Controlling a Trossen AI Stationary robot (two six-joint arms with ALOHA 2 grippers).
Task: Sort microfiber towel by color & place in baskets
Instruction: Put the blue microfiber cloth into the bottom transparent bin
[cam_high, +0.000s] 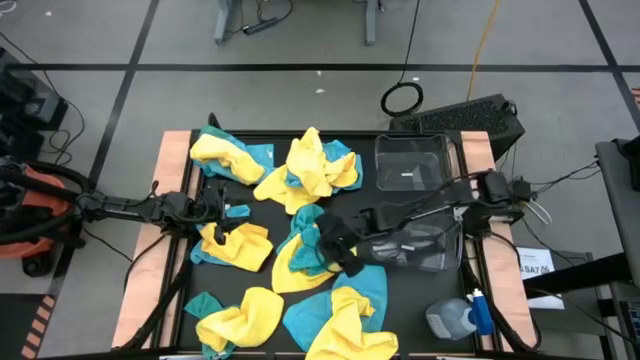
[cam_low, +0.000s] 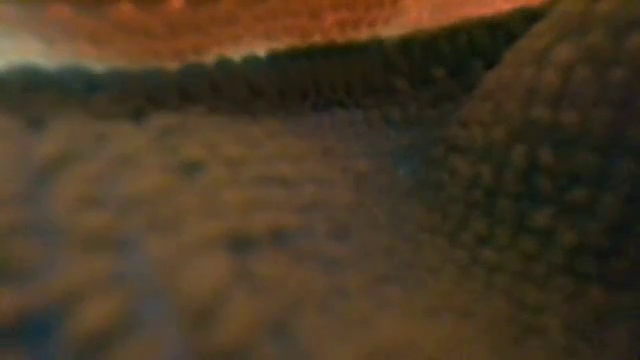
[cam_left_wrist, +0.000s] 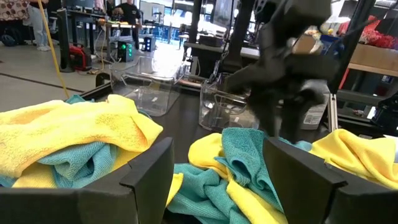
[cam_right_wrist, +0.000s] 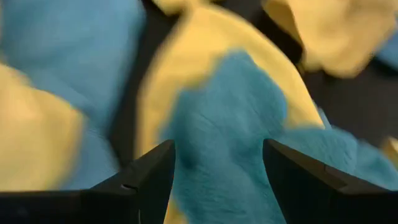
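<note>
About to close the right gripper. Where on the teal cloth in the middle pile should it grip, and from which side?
Grip the raised teal fold between the right gripper's open fingers, coming in at a slant from above. In the high view this teal cloth lies bunched on a yellow cloth, so pinching its peak probably lifts only teal. The left gripper waits at the table's left.

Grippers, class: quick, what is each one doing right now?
Left gripper: open, empty, over the towels.
Right gripper: open around a teal towel, not closed.

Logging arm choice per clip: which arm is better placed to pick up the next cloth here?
Right, probably. The right pincer is at the central pile, its open fingers straddling a teal towel, beside the nearer clear basket. The left pincer hangs open with nothing between its fingers.
</note>
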